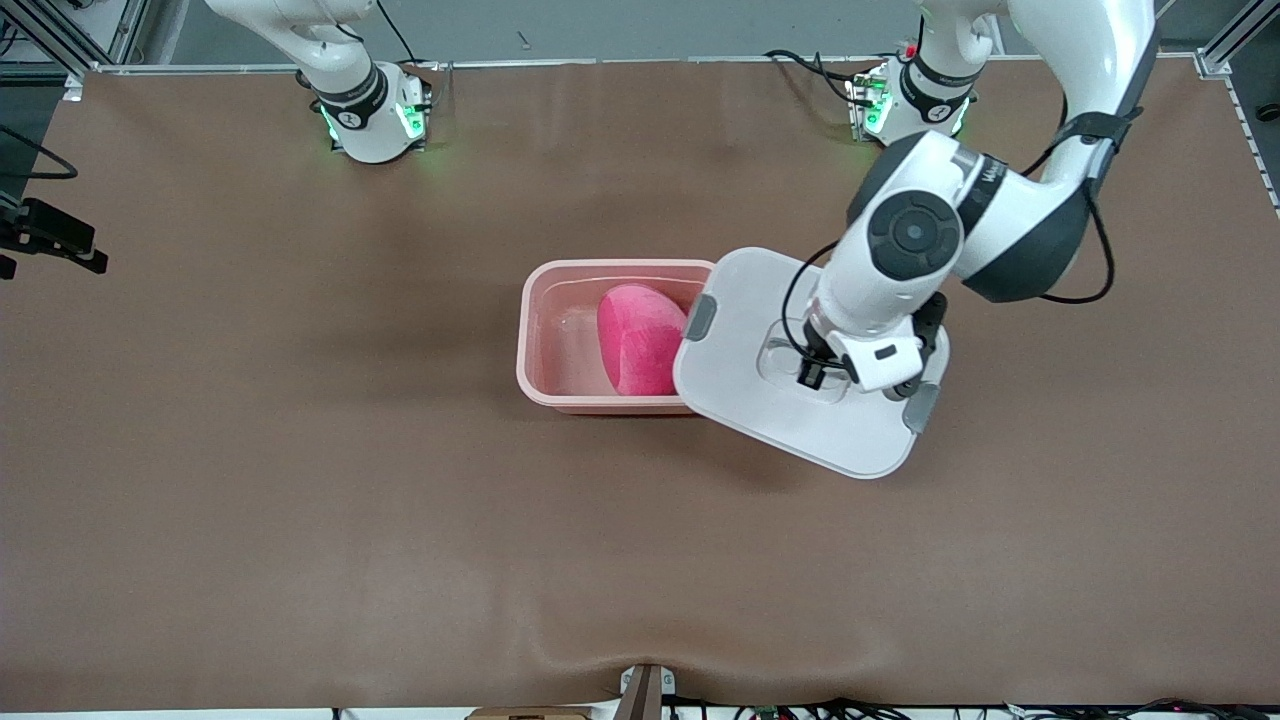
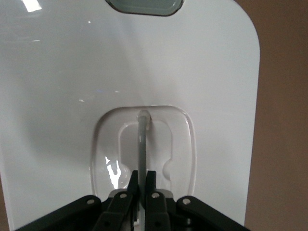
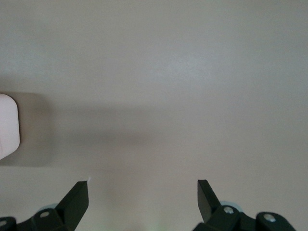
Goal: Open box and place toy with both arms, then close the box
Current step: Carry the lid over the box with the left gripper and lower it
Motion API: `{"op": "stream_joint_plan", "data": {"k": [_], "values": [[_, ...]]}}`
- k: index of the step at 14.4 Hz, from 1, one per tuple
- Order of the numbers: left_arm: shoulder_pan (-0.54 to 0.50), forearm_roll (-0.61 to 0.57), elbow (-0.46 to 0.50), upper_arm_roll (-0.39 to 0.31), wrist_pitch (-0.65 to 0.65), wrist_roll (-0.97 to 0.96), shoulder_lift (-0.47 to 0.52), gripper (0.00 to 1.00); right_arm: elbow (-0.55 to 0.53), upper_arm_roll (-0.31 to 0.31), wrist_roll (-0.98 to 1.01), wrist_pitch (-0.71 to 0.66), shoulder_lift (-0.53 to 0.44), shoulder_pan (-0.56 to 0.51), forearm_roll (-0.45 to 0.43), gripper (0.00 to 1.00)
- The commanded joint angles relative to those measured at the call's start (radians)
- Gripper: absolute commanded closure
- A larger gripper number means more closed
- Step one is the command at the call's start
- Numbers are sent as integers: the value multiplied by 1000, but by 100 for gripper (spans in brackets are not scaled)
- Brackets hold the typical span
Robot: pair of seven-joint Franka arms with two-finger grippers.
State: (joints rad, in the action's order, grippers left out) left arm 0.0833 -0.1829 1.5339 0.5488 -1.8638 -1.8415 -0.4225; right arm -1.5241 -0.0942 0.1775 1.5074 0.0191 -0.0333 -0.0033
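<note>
The salmon-pink box (image 1: 530,330) stands open at mid-table with the bright pink toy (image 1: 640,340) lying inside it. Its white lid (image 1: 760,400) hangs tilted over the end of the tub toward the left arm's end of the table, covering that rim. My left gripper (image 1: 815,370) is shut on the lid's clear centre handle (image 2: 142,139); in the left wrist view the left gripper (image 2: 143,178) pinches the thin handle over the white lid (image 2: 72,86). My right gripper (image 3: 143,190) is open, holds nothing and faces a plain surface. In the front view its fingers show at the far left edge.
Brown table (image 1: 300,500) spreads all round the box. Both arm bases (image 1: 370,110) stand along the edge farthest from the front camera. A grey side clip (image 1: 700,317) of the lid overhangs the tub. A white object (image 3: 7,125) shows at the edge of the right wrist view.
</note>
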Motion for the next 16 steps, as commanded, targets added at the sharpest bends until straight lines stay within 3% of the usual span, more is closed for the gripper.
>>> {"op": "stream_joint_plan", "data": {"k": [1,7,16], "values": [[44,14,0,5,-44,-135,17,100,4,-4,-21,-10,-10,7,-20,0],[171,-42,6,5,-161,-425,8,100,2,-4,-23,-13,-4,23,-17,0],[328,-317,8,5,-288,-867,-90,100,33,-7,-23,-12,-4,27,-18,0]]}}
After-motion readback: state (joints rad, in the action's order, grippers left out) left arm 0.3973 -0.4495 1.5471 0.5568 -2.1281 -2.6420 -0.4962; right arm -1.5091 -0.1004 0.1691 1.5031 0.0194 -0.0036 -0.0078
